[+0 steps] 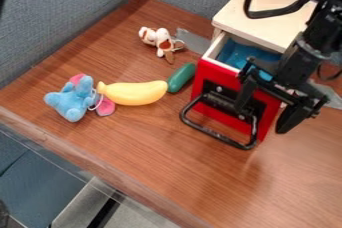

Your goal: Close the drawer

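The black gripper (268, 106) hangs at the right, over the upper right part of the drawer's red front (215, 84). Its two fingers stand well apart, one in front of the red panel and the other beyond its right edge, with nothing held between them. The drawer is pulled out of the small cabinet with the pale wooden top (267, 17). Blue material (234, 54) shows inside it. A black bar handle (217, 135) juts from the front. Part of the drawer's right side is hidden behind the gripper.
Left of the drawer lie a green toy vegetable (181, 77), a yellow toy banana (135, 93) and a blue plush toy (69, 100). A brown and white plush (162, 39) lies farther back. Grey partition walls (73, 27) border the wooden table (143, 157), whose front edge runs along the lower left.
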You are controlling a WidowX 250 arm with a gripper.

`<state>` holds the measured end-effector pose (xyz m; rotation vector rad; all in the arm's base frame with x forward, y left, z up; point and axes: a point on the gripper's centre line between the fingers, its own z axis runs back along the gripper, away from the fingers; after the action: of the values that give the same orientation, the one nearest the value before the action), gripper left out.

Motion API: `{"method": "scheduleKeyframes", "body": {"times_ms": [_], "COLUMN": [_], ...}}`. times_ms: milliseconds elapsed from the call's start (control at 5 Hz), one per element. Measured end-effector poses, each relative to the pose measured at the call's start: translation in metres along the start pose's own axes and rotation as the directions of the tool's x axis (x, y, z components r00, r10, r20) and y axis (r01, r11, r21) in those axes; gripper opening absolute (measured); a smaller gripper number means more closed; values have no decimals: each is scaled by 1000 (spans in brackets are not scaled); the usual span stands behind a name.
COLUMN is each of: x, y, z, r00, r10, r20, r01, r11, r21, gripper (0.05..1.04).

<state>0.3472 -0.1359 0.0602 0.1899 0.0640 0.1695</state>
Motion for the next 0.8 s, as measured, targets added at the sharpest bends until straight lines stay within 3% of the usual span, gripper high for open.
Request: {"method": "scheduleKeyframes", "body": {"times_ms": [800], "x": [37], "y": [6], "z": [24], "r00": [995], "r10": [-43], "r20": [93], "r01": [39], "r11": [998], "r21": [45], "gripper": [1001]}}
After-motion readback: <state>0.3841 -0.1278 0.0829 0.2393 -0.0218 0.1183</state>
